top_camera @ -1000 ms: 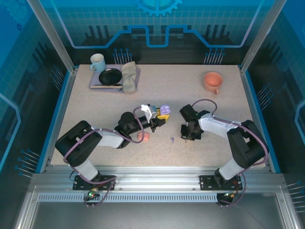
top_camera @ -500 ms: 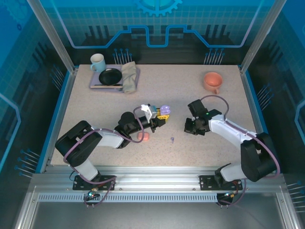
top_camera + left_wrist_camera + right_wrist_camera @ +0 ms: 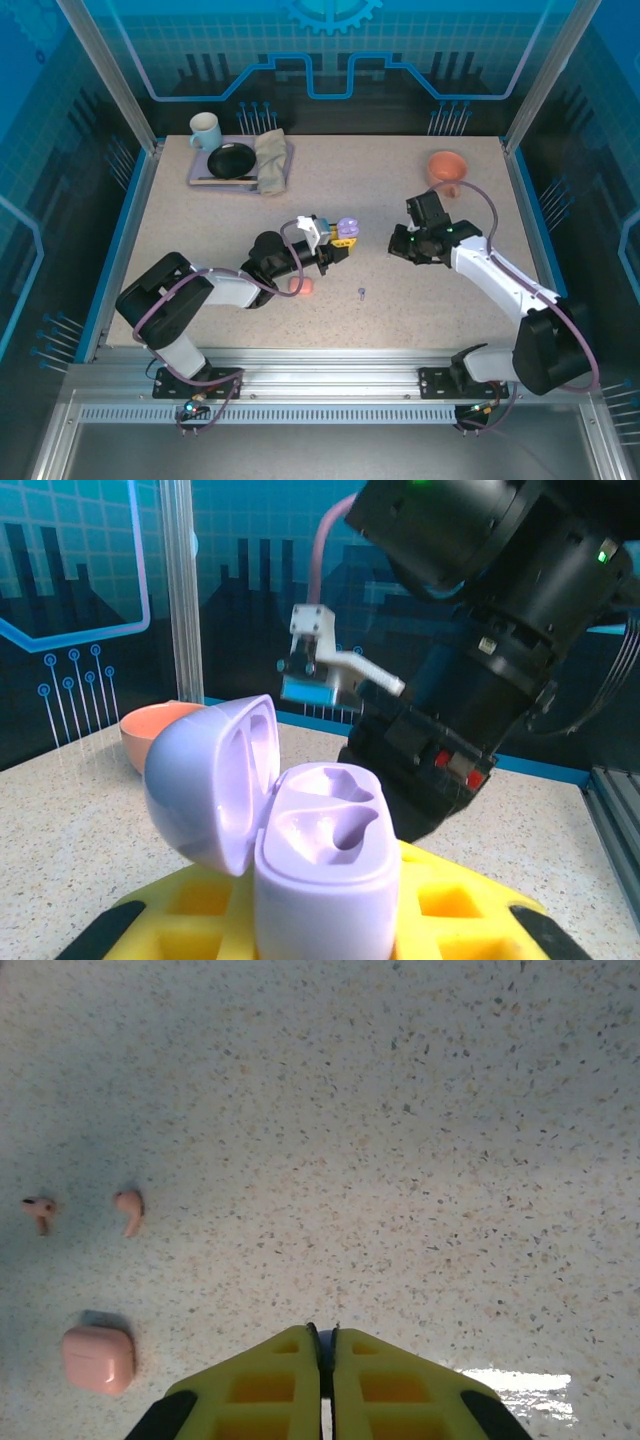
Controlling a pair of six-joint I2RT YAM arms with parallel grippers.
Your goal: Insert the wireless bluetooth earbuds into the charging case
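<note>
The lilac charging case [image 3: 325, 850] stands upright with its lid [image 3: 205, 780] swung open to the left and both sockets empty. My left gripper [image 3: 320, 925] is shut on its base; from above the case [image 3: 346, 230] is at mid-table. To its right my right gripper [image 3: 398, 245] hovers with its yellow fingers pressed together [image 3: 322, 1338] on a thin lilac-grey sliver that looks like an earbud. One lilac earbud [image 3: 361, 293] lies on the table in front. Two salmon-pink earbuds [image 3: 130, 1210] [image 3: 40, 1212] lie beside a closed pink case [image 3: 98, 1358].
The pink case [image 3: 303, 286] sits just in front of the left forearm. An orange cup [image 3: 445, 165] stands at the back right. A tray [image 3: 205, 178] at the back left holds a mug, a black plate and a cloth.
My right gripper rose from the table near the lilac earbud and swung back, its jaws closing fully. The left arm and case stayed put.
</note>
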